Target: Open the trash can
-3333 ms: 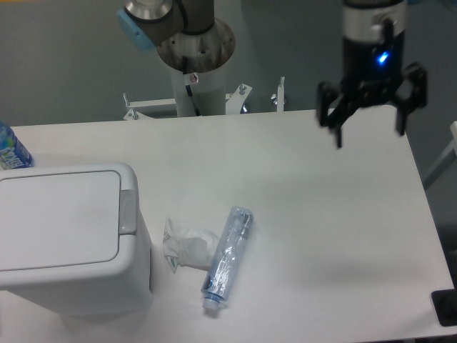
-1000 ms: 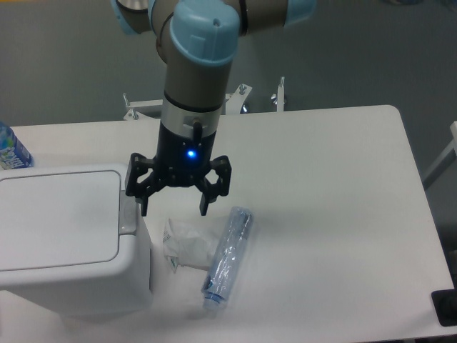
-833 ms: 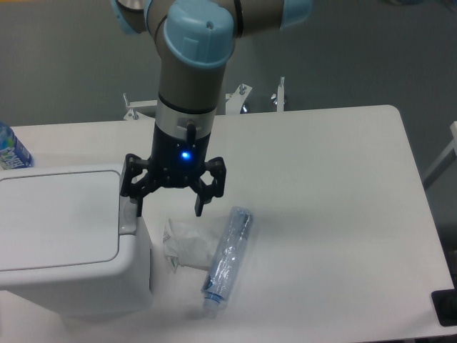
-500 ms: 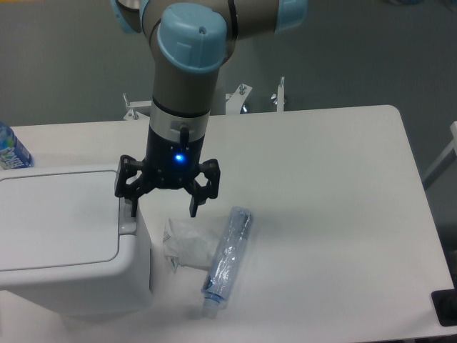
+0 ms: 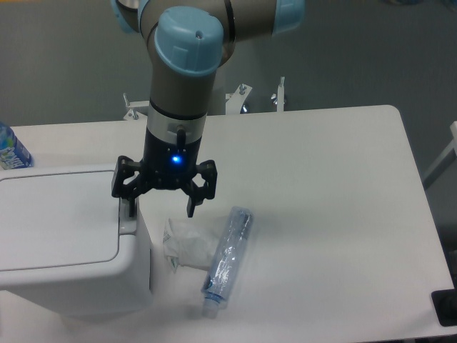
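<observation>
White bin, white worktop, black hand

The trash can [image 5: 61,239] is plain white, its latch strip a shade greyer; the worktop [image 5: 328,214] is white too; the hand [image 5: 161,193] is black with a small blue light glowing on its body; the arm [image 5: 182,64] is grey with pale blue caps; the crushed bottle [image 5: 227,259] is clear with a bluish tint; the crumpled wrapper [image 5: 184,244] is white; the floor [image 5: 64,64] is dull grey-green.
</observation>
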You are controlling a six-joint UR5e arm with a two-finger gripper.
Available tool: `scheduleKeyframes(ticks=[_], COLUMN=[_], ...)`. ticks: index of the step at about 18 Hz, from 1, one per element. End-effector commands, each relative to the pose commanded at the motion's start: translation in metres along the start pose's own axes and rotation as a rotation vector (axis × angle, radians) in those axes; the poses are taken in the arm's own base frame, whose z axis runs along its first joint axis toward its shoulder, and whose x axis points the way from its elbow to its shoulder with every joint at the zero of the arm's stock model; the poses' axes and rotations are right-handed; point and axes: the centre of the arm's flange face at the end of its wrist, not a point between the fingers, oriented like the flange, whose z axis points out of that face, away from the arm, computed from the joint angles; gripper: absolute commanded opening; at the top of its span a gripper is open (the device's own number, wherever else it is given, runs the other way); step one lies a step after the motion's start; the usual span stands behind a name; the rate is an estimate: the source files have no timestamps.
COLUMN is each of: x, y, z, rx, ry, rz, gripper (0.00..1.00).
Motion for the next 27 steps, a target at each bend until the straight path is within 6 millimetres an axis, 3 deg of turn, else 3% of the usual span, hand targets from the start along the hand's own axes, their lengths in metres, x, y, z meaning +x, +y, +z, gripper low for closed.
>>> scheduleKeyframes(ticks=[18, 21, 23, 25, 27], x=[0.0, 0.005, -0.002, -0.037, -0.048], y=[-0.004, -0.02, -0.029, -0.035, -0.037], z=[-0.002, -0.031, -0.053, -0.08, -0.098], rx=[0.007, 0.08, 0.126, 0.163, 0.181], ry=[-0.001, -0.013, -0.043, -0.125, -0.227], rz=[0.007, 0.032, 0.033, -0.01, -0.009], gripper=[1.0, 1.0, 1.0, 1.0, 1.0])
